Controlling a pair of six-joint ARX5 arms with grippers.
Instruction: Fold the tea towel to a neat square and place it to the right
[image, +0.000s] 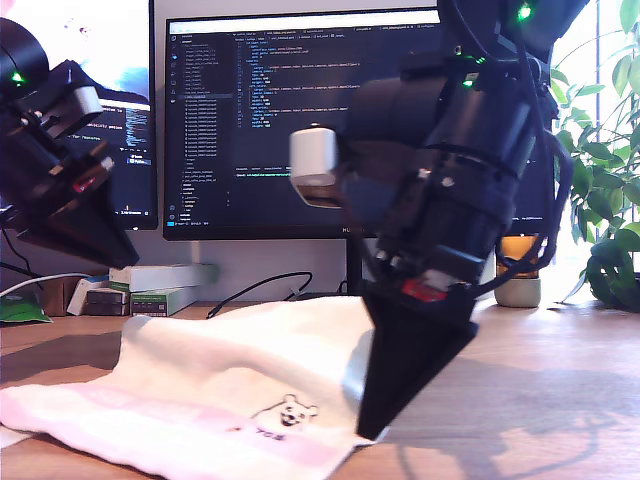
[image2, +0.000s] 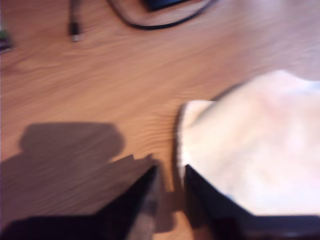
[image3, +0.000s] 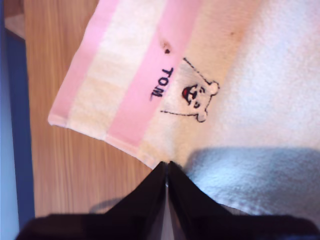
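My second pincer (image3: 166, 170) pinches the tea towel's (image3: 260, 100) edge.

Black arms (image: 440, 190), green LEDs (image: 523, 12)

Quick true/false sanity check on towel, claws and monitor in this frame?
1. The tea towel lies on the wooden desk. True.
2. The towel carries a stitched bear beside the letters "TOM". True.
3. My first claw grips the towel. False: it holds nothing, over bare wood beside the towel's edge.
4. My second claw gapes wide. False: its jaws are pressed together at the towel's edge.
5. The monitor is dark. False: it shows lines of code.
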